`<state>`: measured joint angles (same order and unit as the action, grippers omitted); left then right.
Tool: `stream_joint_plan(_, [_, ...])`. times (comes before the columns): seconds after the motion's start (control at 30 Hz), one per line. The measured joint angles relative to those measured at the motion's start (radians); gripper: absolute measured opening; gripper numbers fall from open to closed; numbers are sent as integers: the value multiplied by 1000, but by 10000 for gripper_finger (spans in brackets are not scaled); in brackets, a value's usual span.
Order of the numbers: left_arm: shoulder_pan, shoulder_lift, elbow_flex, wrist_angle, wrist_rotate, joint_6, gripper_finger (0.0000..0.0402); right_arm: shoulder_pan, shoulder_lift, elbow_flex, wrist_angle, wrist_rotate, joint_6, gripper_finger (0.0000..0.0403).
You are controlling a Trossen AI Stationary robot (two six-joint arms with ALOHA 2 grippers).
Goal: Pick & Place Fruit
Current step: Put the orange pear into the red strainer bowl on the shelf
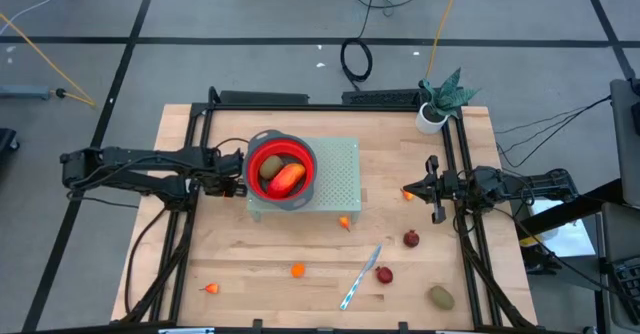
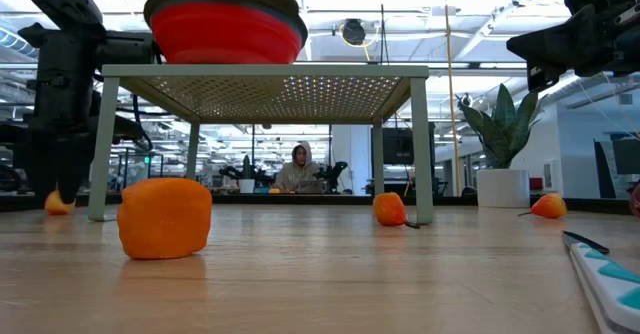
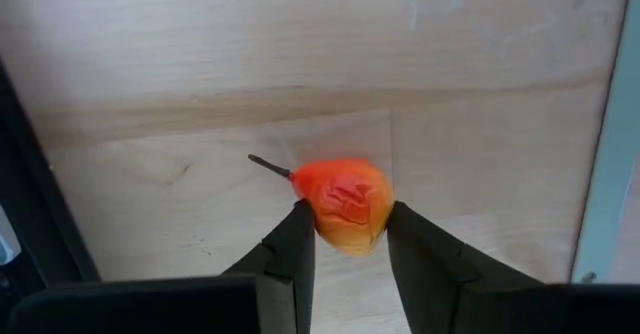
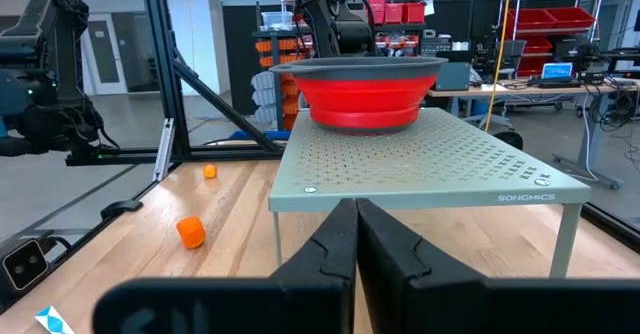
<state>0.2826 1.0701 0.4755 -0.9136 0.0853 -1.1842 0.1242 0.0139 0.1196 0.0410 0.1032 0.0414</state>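
Sitting between the left gripper's [image 3: 345,236] fingers [image 3: 296,244], a small orange-red fruit [image 3: 343,205] with a short dark stem is resting on the wooden bench [image 1: 250,264]; the jaws are standing narrowly apart, pads just beside or touching its sides, and I cannot tell whether they are gripping it. In the high view this arm is reaching in from nine o'clock, stretched level, its tip just beside the red bowl [image 1: 262,158] and hiding most of the fruit there. That bowl is standing on a pale perforated stand [image 1: 340,174] and is holding an orange fruit [image 1: 288,178] and an olive-brown one [image 1: 269,167]. Scattered over the bench are more fruits: an orange one [image 1: 345,223] at the stand's five o'clock corner, another orange one [image 1: 298,269] and a small one [image 1: 209,288] toward six and seven o'clock, two dark red ones [image 1: 411,238] [image 1: 385,274], an olive-brown oval [image 1: 441,296], and an orange one [image 1: 408,194] just beside the right gripper [image 1: 428,188]. A silver-and-blue knife [image 1: 360,277] is lying near the dark red pair. The right gripper is waiting at three o'clock, jaws clenched on nothing, pointing at the stand. A potted plant [image 1: 440,102] is standing at one o'clock.
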Motion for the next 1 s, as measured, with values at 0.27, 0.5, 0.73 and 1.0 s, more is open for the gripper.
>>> stream_joint_plan(0.27, [0,-67,22,-27,-2,-32,104,0,0,0,0,0,0,0])
stream_joint_plan(0.5, [4,-160,39,-35,-30,-76,104,0,0,0,0,0,0,0])
stream_joint_plan(0.73, [53,-229,39,-35,-44,-86,104,0,0,0,1,-3,0,0])
stream_joint_plan(1.0, [104,-280,91,-49,-173,-100,103,0,0,0,1,-3,0,0])
